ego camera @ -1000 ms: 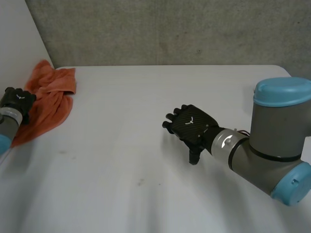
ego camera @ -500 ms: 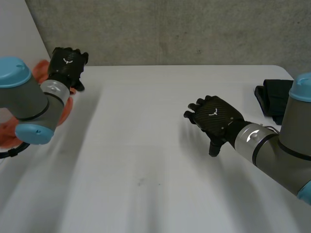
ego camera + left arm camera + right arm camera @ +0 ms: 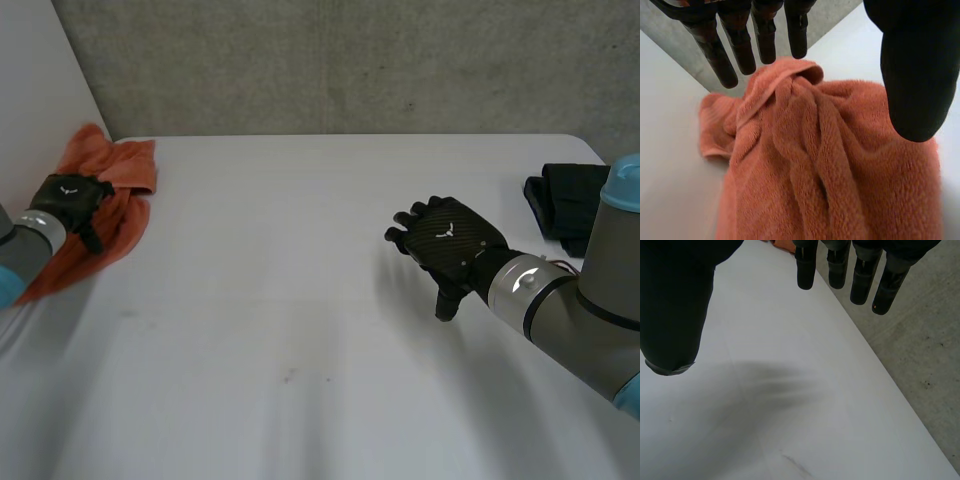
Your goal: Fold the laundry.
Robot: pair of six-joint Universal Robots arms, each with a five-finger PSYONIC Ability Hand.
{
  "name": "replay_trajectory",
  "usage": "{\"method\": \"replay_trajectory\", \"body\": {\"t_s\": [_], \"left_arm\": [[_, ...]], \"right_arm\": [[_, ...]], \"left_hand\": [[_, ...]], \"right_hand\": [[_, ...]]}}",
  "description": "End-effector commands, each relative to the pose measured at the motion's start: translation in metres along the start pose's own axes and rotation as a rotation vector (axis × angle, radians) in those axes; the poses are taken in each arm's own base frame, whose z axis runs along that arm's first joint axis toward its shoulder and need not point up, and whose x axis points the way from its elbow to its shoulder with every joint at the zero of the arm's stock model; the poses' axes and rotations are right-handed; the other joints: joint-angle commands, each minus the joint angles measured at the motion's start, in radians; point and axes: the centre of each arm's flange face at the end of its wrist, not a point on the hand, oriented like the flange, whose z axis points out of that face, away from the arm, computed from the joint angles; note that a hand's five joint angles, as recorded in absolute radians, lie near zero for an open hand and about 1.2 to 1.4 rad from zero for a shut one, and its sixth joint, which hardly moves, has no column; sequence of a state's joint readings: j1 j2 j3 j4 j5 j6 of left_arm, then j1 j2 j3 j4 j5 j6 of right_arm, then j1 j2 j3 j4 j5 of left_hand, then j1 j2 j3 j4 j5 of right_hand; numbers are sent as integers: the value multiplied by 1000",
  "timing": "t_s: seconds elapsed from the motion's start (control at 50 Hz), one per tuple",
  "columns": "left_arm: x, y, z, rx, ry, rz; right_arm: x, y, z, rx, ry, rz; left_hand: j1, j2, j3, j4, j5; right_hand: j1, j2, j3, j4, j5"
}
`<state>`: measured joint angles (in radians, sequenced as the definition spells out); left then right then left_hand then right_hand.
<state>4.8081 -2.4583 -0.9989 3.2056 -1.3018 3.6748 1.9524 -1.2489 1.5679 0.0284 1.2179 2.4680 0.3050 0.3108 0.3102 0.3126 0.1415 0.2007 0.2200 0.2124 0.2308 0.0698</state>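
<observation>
A crumpled orange towel (image 3: pixel 115 195) lies bunched at the table's far left edge. My left hand (image 3: pixel 70 197) hovers over its middle, open. In the left wrist view the towel (image 3: pixel 830 165) lies in ridged folds under the palm, with the straight fingers (image 3: pixel 765 35) and thumb (image 3: pixel 912 75) spread above it and not touching. My right hand (image 3: pixel 450 245) hangs open over bare table right of the middle. Its fingers (image 3: pixel 860 275) and thumb (image 3: pixel 675 305) are straight above the white surface, with nothing between them.
A folded black cloth (image 3: pixel 565 205) lies at the table's right edge, partly behind my right arm (image 3: pixel 590 310). The white table (image 3: pixel 300 300) runs back to a grey concrete wall. A white panel stands at the far left.
My left arm swung up over the table's far left corner, then came back down over the towel, fingers opening. My right hand moved a little right, uncovering the black cloth.
</observation>
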Motion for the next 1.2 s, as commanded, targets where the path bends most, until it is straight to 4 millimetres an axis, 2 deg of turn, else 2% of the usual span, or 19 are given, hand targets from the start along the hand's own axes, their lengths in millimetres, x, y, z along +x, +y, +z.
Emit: {"method": "replay_trajectory", "body": {"t_s": [0.02, 0.14, 0.24, 0.46, 0.58, 0.62, 0.68, 0.96, 1.06, 1.2], "left_arm": [[-2, 12, 8, -33, 11, -13], [-2, 15, 13, -35, 12, -13], [-2, 17, 18, -30, 8, -11], [-2, 23, 24, -28, 3, -11], [-2, 26, 27, -28, -6, -11], [-4, 24, 26, -27, -13, -9], [-5, 21, 25, -24, -21, -10], [-15, -1, 23, 35, -72, 6], [-12, 4, 27, 43, -77, 10], [-5, 19, 36, 28, -66, 6]], "right_arm": [[1, 2, 2, -2, 4, 0], [0, 3, 2, -5, 1, 1], [0, 4, 3, 0, 5, -2], [-1, 5, 3, 0, 4, -3], [-3, 7, 3, -5, -1, 0], [-3, 7, 3, -5, -1, 0], [-3, 7, 3, -5, -1, 0], [-5, 11, 6, -17, -10, 5], [-6, 14, 8, -24, -16, 7], [-7, 17, 11, -27, -18, 8]], "left_hand": [[170, 164, 164, 162, 159], [334, 328, 329, 326, 323], [554, 548, 549, 546, 543], [634, 628, 629, 626, 623], [467, 461, 461, 459, 456], [291, 286, 286, 284, 280], [202, 196, 197, 195, 191], [176, 170, 171, 168, 165], [44, 38, 39, 36, 33], [35, 29, 30, 27, 24]], "right_hand": [[-26, -45, -38, -56, -70], [-26, -45, -38, -56, -70], [-26, -45, -38, -56, -70], [-26, -45, -38, -56, -70], [-26, -45, -38, -56, -70], [-26, -45, -38, -56, -70], [-26, -45, -38, -56, -70], [-26, -45, -38, -56, -70], [-26, -45, -38, -56, -70], [-26, -45, -38, -56, -70]]}}
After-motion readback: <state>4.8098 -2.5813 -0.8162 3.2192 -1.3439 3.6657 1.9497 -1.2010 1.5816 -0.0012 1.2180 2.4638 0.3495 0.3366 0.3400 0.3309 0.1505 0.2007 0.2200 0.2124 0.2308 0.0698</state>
